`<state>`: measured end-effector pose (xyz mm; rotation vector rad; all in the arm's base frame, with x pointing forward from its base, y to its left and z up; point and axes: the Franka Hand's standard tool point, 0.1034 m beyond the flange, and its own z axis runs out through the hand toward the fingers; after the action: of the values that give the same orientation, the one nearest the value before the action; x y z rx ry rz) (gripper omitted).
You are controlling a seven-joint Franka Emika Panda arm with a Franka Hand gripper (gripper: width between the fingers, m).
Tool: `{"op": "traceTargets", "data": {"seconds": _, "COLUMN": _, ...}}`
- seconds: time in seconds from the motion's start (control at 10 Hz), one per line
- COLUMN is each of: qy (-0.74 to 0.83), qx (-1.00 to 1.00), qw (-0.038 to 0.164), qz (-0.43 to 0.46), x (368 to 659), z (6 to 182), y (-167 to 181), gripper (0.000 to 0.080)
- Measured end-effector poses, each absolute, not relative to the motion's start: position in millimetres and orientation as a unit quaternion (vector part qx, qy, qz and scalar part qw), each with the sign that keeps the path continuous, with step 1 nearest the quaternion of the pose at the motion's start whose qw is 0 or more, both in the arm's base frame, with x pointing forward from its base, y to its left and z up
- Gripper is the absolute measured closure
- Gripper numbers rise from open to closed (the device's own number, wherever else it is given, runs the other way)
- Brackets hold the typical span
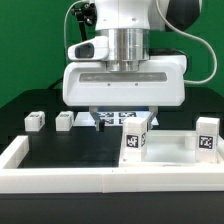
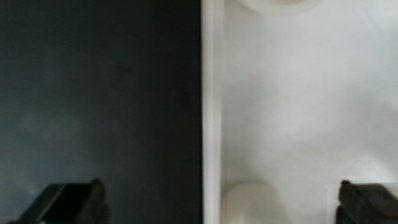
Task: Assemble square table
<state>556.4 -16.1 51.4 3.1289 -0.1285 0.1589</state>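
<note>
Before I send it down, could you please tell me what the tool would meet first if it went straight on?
Probably the white tabletop panel: its edge runs under the open tool, with the black table beside it. Depth is unclear.

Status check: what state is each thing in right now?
Gripper: open, empty.
Tabletop: lying flat, ungripped.
Exterior view's leftmost leg: loose, away from tabletop.
Next leg: loose, away from tabletop.
Third leg: upright by tabletop; attachment unclear.
Exterior view's rightmost leg: upright by tabletop; attachment unclear.
</note>
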Motion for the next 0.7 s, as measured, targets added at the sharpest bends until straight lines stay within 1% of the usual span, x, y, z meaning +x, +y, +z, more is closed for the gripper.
{"op": "traceTargets", "data": {"seconds": 0.4, "qy": -0.038, "qx": 0.998, "qw": 0.003, "qz": 0.051, "x": 557, "z": 51.2, "y": -18, "gripper": 0.0151}}
{"op": "traceTargets", "data": {"seconds": 0.7, "qy": -0.038, "qx": 0.998, "qw": 0.008, "qz": 0.048, "x": 553, "z": 39.0, "y": -24, "gripper": 0.0151}}
